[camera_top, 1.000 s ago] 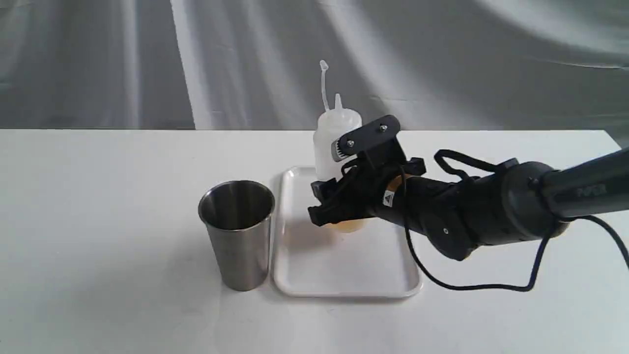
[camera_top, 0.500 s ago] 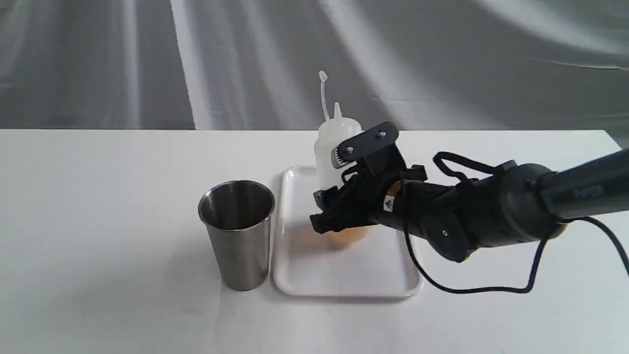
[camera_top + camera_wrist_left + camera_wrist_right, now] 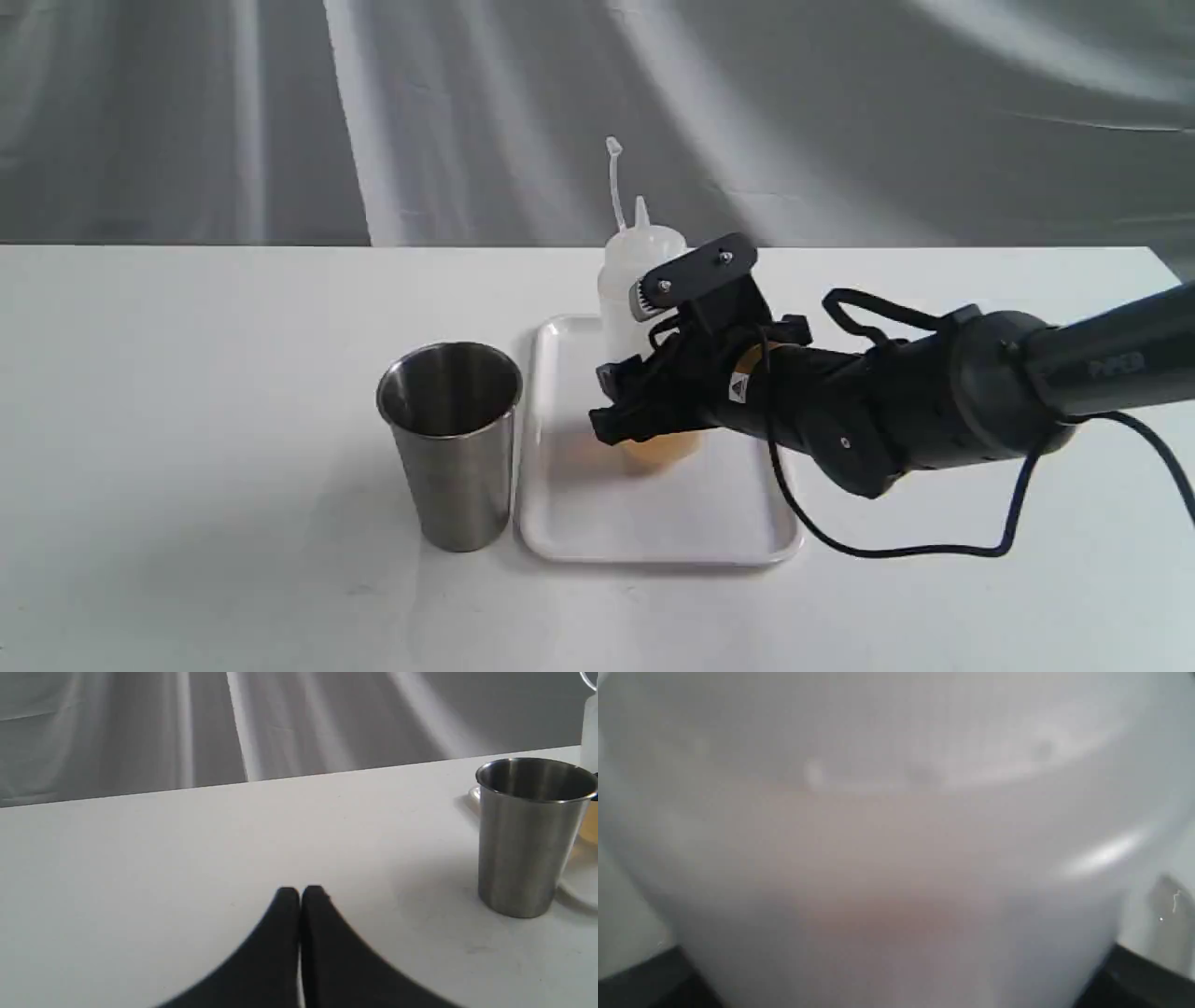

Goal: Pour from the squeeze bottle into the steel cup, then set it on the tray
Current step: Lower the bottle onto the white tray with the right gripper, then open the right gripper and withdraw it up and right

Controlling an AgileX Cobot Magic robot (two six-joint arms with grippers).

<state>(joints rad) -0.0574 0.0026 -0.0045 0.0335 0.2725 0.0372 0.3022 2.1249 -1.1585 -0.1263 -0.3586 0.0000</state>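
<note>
The squeeze bottle (image 3: pixel 639 271) stands upright in the far half of the tray (image 3: pixel 653 532), nozzle and cap strap pointing up. The right gripper (image 3: pixel 644 411) pinches its lower body, reaching in from the desk's right side. I judge the step in hand to be the set-down and release. Make sure the base sits flat on the tray first; whether it touches is hard to tell here. Then spread the jaws fully, since the soft wall should spring back, and draw straight off toward the right edge without brushing the bottle. The steel cup (image 3: pixel 453 448) stands on the desk (image 3: pixel 187 420) just beside the tray's left rim. The right wrist view gives only a blurred whitish wall with an amber tint, between dark jaw tips. Only the left wrist view shows the left gripper (image 3: pixel 300 896), pressed together over bare desk, well apart from the cup
</note>
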